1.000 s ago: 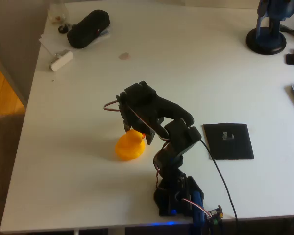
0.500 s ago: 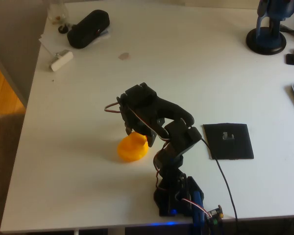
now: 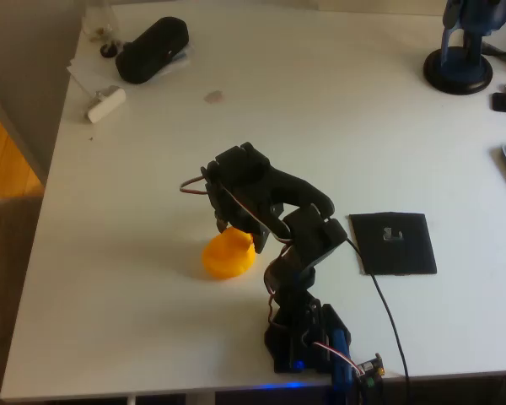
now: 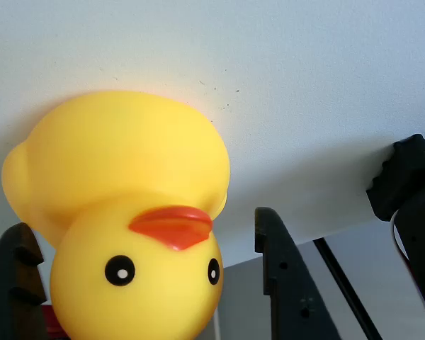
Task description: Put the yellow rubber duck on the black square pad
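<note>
The yellow rubber duck (image 3: 228,256) sits on the white table left of the arm's base. In the wrist view the duck (image 4: 127,212) is very close, its head and red-orange beak facing the camera. My black gripper (image 3: 234,229) hangs right over it and stands open (image 4: 142,219). Its fingers straddle the head: the left finger (image 4: 14,283) is against it, while the right finger (image 4: 276,276) stands a small gap away. The black square pad (image 3: 393,243) lies flat to the right of the arm, bare, with a pale mark near its far edge.
A dark oblong pouch (image 3: 152,49) and a small white object (image 3: 105,104) lie at the far left corner. A blue stand (image 3: 460,67) is at the far right. A black cable (image 3: 379,295) runs past the pad's left edge. The table's front edge (image 3: 42,228) is near.
Since one second ago the gripper has stayed low over the duck, which shifted slightly right and toward the arm's base. Nothing has moved in the last half second.
</note>
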Action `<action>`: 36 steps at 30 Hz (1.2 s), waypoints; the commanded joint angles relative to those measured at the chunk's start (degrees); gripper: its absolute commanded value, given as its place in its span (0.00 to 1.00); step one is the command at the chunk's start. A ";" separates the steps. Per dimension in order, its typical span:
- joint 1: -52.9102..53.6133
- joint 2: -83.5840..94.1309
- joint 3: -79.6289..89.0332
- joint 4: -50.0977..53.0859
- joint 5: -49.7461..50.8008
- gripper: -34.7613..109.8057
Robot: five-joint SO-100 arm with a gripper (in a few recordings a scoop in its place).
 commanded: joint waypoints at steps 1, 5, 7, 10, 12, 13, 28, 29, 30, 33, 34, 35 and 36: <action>-2.02 1.76 0.26 0.70 -0.35 0.44; -1.93 1.76 0.26 0.70 -0.35 0.38; -1.93 1.76 0.18 0.70 -0.35 0.37; -1.93 1.76 0.18 0.70 -0.26 0.36; -1.93 1.76 0.18 0.70 -0.26 0.35; -1.93 1.85 0.18 0.70 -0.26 0.35; -1.93 1.93 0.00 0.62 -0.18 0.35; -1.93 1.93 0.00 0.62 -0.18 0.35; -1.93 1.93 0.00 0.62 -0.18 0.35; -1.41 2.37 -1.49 0.70 -0.18 0.35; -1.41 3.34 -2.46 0.79 -0.18 0.35; -1.41 4.75 -3.43 0.79 -0.18 0.35; -1.41 6.42 -4.48 0.79 -0.18 0.35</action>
